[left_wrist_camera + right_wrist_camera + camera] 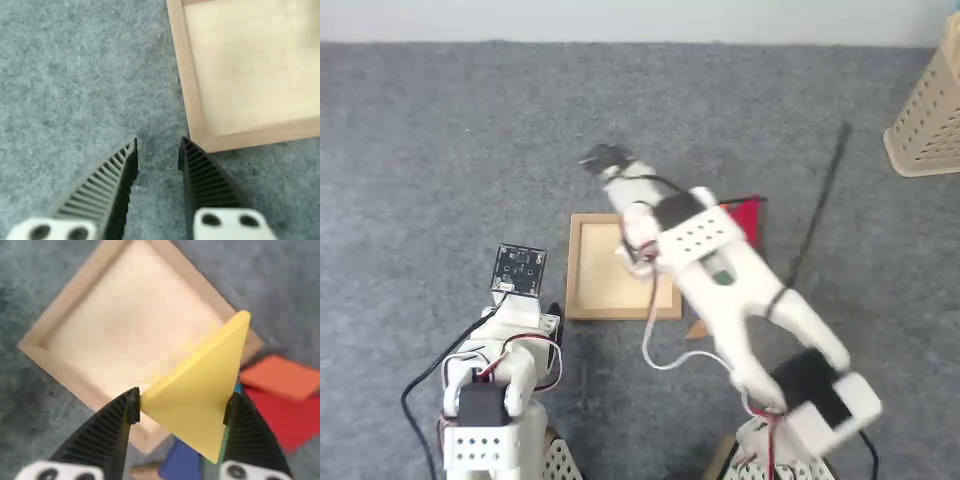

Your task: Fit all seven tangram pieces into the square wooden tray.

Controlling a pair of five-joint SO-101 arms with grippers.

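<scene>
Nearest the arm bases, the left pincer (pixel 157 150) hangs released, its black ribbed fingers (pixel 117 175) spread with bare grey felt-like tabletop (pixel 75 75) between them. It sits just outside the near corner of the square, light wooden tray (pixel 187 75), not touching the rim.

The tray (pixel 573 270) lies flat with a pale bare floor. The right arm stretches over the tray's far right corner. Its right pincer (pixel 182 402) is clenched on a yellow plastic triangle piece (pixel 200 385), gripped by its edges and held tilted over the tray's edge. The triangle seems to be above the wood rather than resting on it, though the angle makes that hard to judge.

Just beyond the tray's right rim lie a flat orange piece (pixel 280 377), a red piece (pixel 290 417) and a mostly hidden blue piece (pixel 182 460), all close together on the tabletop. From above, the red piece (pixel 745 215) shows beside the tray's far right corner.

Farther right of the tray runs a thin black cord (pixel 817 205), and well beyond it stands a beige slotted plastic basket (pixel 930 100).
</scene>
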